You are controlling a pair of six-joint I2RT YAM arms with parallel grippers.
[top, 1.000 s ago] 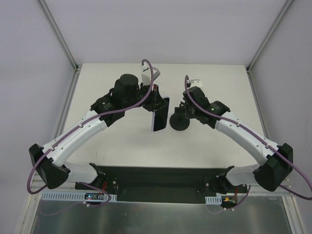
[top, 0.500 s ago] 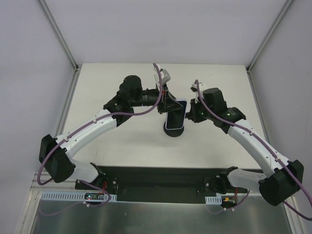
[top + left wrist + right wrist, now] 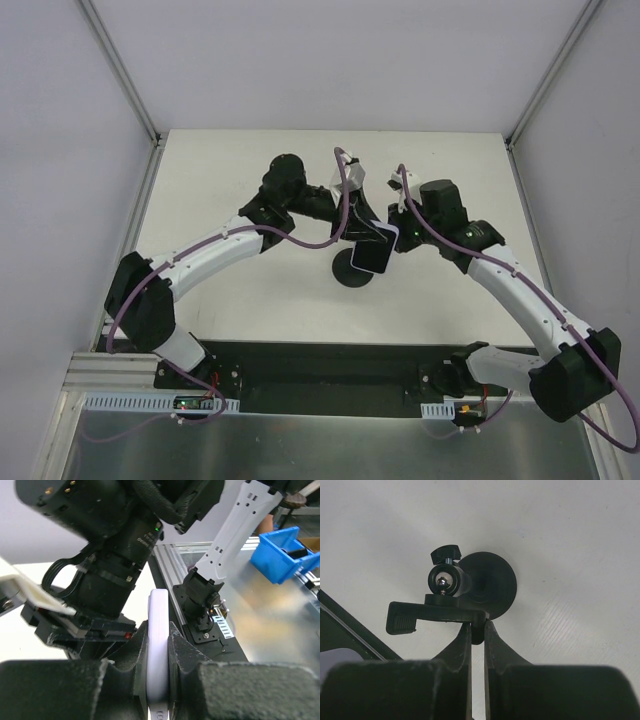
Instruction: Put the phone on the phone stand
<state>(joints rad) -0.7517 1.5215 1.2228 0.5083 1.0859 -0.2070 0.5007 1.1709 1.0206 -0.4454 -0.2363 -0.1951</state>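
Note:
The phone (image 3: pixel 372 250), black with a pale rim, is held tilted in the air just over the phone stand, whose round disc base (image 3: pixel 352 274) shows below it on the table. My left gripper (image 3: pixel 357 236) is shut on the phone. In the left wrist view the phone's pale edge (image 3: pixel 158 630) is pinched between my fingers (image 3: pixel 183 652). My right gripper (image 3: pixel 394 238) is beside the phone on its right. In the right wrist view it (image 3: pixel 477 630) is shut on the end of the stand's clamp bracket (image 3: pixel 437 615), above the disc base (image 3: pixel 492 582) and ball joint (image 3: pixel 445 580).
The white table (image 3: pixel 250 150) has metal frame posts at its back corners (image 3: pixel 155 140). A black mounting plate (image 3: pixel 320 370) runs along the near edge. A blue bin (image 3: pixel 282 552) sits off the table behind the arm bases.
My left gripper has carried the phone rightward and over the stand, turning it from lengthwise to tilted. My right gripper has shifted a little and stays at the stand's top.

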